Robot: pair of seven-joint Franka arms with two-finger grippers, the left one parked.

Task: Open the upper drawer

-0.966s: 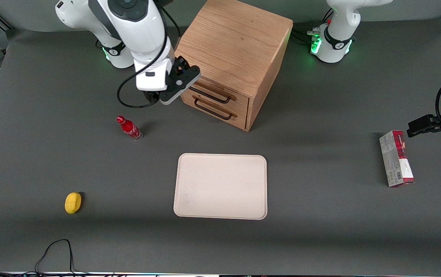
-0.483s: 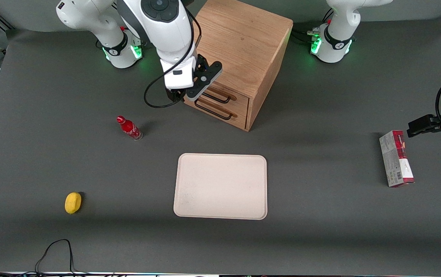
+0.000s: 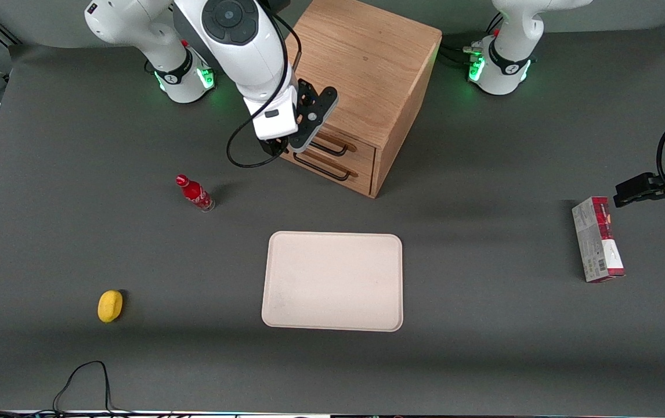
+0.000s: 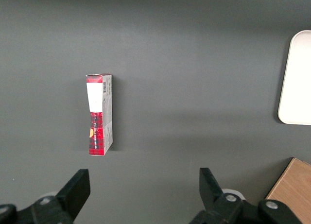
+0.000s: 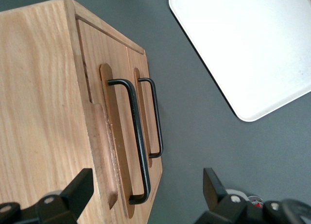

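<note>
The wooden cabinet (image 3: 361, 69) stands far from the front camera. Its upper drawer (image 3: 361, 146) is shut, with its thin black handle (image 3: 328, 148) above the lower drawer's handle (image 3: 324, 168). My right gripper (image 3: 303, 130) hovers just in front of the upper drawer, at the handle's end toward the working arm. In the right wrist view the gripper (image 5: 146, 187) is open and empty. The upper drawer's handle (image 5: 136, 136) runs between the fingers (image 5: 80, 190), not touching them. The lower drawer's handle (image 5: 156, 117) lies beside it.
A beige tray (image 3: 332, 281) lies nearer the front camera than the cabinet and shows in the right wrist view (image 5: 243, 44). A red bottle (image 3: 195, 193) and a yellow lemon (image 3: 110, 306) sit toward the working arm's end. A red-and-white box (image 3: 597, 239) lies toward the parked arm's end.
My gripper has moved sideways from the working arm's end to the front of the upper drawer, and has turned a little. The drawer has not moved.
</note>
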